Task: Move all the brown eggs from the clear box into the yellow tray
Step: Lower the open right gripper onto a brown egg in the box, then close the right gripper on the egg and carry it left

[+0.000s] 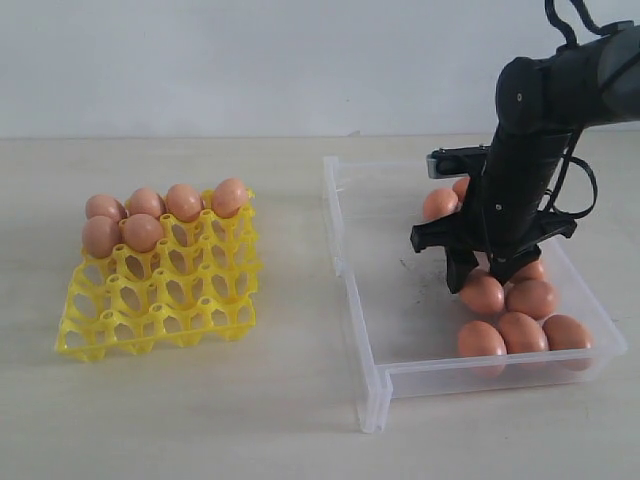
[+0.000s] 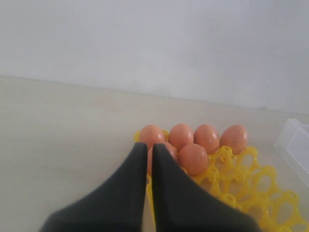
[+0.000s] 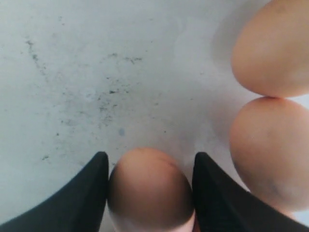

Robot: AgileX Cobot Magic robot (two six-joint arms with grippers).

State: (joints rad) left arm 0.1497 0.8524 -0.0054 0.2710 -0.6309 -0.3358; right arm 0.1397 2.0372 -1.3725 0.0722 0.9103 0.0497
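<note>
- The yellow tray sits on the left of the table.
- Six eggs fill its far side: four in the back row and two in the next row, at the left end. The other cups hold nothing.
- The left gripper shows only in its own wrist view. Its two dark fingers are pressed together with nothing between them, and they hang short of the tray with the tips towards the six eggs.
- A bare strip of table lies between the tray and the clear box, so the two stand apart.
- The box is on the right, and dark scuffs mark its floor.
- The right arm reaches down into the middle of the box from the upper right.
- The right gripper has closed on one egg. In the wrist view a finger lies against each side of that egg. The egg appears to sit low by the box floor.
- Two loose eggs lie at the far side of the box, partly hidden behind the arm.
- More loose eggs crowd the near right corner, touching one another, just beside the gripped one.
</note>
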